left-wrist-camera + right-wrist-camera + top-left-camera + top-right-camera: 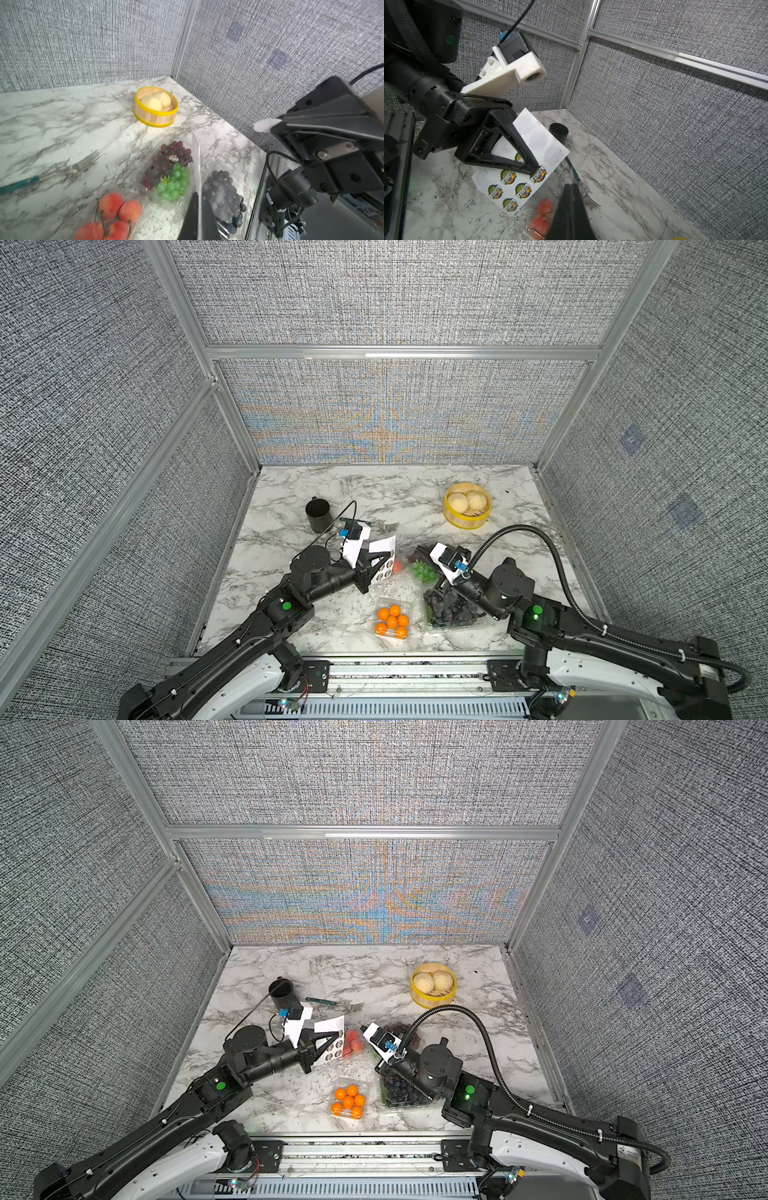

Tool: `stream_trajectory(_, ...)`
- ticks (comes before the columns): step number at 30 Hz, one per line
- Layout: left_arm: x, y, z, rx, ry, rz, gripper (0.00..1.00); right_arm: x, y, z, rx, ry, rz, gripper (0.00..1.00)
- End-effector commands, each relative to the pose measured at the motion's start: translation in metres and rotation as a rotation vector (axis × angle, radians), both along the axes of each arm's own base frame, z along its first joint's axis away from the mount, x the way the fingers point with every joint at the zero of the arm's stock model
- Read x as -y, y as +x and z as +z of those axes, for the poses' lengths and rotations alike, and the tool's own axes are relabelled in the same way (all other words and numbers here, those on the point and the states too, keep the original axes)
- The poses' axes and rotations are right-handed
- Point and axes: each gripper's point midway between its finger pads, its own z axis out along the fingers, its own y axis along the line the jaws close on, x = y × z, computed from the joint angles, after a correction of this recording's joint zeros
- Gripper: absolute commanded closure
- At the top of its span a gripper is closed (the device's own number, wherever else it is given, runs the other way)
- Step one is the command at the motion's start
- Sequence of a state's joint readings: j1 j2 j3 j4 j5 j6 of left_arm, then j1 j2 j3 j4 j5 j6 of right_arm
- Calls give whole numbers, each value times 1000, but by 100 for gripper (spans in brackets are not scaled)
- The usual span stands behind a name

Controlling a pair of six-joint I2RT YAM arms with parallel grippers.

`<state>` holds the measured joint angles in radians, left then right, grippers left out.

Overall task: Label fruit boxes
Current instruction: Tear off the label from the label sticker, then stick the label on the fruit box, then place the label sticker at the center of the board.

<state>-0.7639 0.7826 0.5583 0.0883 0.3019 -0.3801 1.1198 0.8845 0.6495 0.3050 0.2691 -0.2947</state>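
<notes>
Orange-ball box [392,620]: closest to the robot, well nearer than the bamboo steamer [465,523] and somewhat to its left.
Dark grape box [451,612]: straight toward the robot from the steamer, well apart from it, partly hidden under the right arm.
Right gripper [570,186]: pressed shut, raised above the grape boxes on the steamer's near side. Pale blurred scrap at its tip in the left wrist view, perhaps a peeled label, not certain.
Red-green grape box [170,172]: between the dark grape box and the steamer.
Cherry box [353,1042]: left of the steamer and nearer, beside the red-green grapes.
Label sheet [529,149]: held off the table, well left of the steamer. Round fruit labels on one half, bare backing on the other.
Left gripper [536,166]: clamped shut on the sheet.
Handling, as a judgement: light boxes of thin, slick, easily dented plastic. Best steadied by the rim, with only gentle pressure on the flat lid.
Fork [384,526], black cup [318,514]: left of the steamer, about as far back.
</notes>
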Motion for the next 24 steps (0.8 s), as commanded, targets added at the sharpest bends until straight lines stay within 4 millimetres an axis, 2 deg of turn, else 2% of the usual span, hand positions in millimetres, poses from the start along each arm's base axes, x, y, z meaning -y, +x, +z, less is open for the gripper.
stream_trajectory(1,-20,17,-31,-104,68,164,100,-7,11,-22,-79,-79,-45,100)
stream_trajectory(7,-73,33,-134,-434,241,433,100,-37,31,-78,-309,-222,-56,100)
stream_trajectory(10,-86,37,-168,-544,257,476,98,-53,43,-101,-379,-281,-55,100)
stream_trajectory(13,-96,40,-183,-571,306,530,99,-62,52,-124,-419,-353,-59,100)
stream_trajectory(16,-108,44,-189,-561,342,597,99,-69,54,-145,-444,-420,-47,100)
stream_trajectory(17,-111,45,-192,-564,347,609,99,-75,58,-145,-442,-429,-46,100)
stream_trajectory(24,-102,51,-213,-636,336,556,99,-84,82,-183,-451,-554,-125,100)
